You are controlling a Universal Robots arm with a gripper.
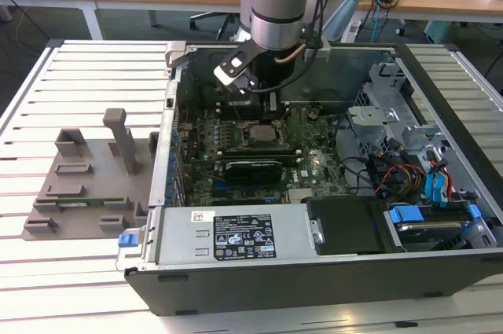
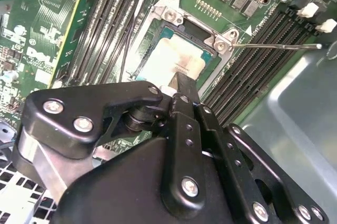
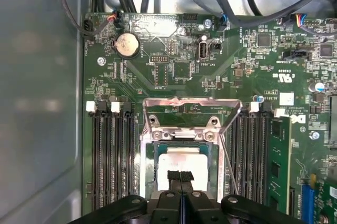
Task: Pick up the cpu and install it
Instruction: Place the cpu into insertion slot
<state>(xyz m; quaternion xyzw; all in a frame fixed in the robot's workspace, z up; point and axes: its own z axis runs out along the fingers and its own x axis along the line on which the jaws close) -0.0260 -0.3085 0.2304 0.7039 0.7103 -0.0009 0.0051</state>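
The cpu (image 3: 181,162) is a pale silvery square lying flat inside the open metal-framed socket (image 3: 150,145) on the green motherboard (image 3: 179,71). In both wrist views my gripper (image 3: 180,175) is shut, its two black fingers (image 2: 185,88) pressed together with nothing between them. Their tips sit right over the near edge of the cpu (image 2: 172,59); whether they touch it I cannot tell. In the exterior view the gripper (image 1: 271,104) hangs inside the computer case (image 1: 236,287), just above and behind the socket (image 1: 258,134).
The socket's load plate (image 3: 192,107) is flipped open and its thin lever (image 2: 276,46) sticks out sideways. Black memory slots (image 3: 110,155) flank the socket. A long black card (image 1: 251,167), cables (image 1: 393,173) and drive bays (image 1: 428,220) fill the case. A grey fixture (image 1: 86,177) stands outside on the slatted table.
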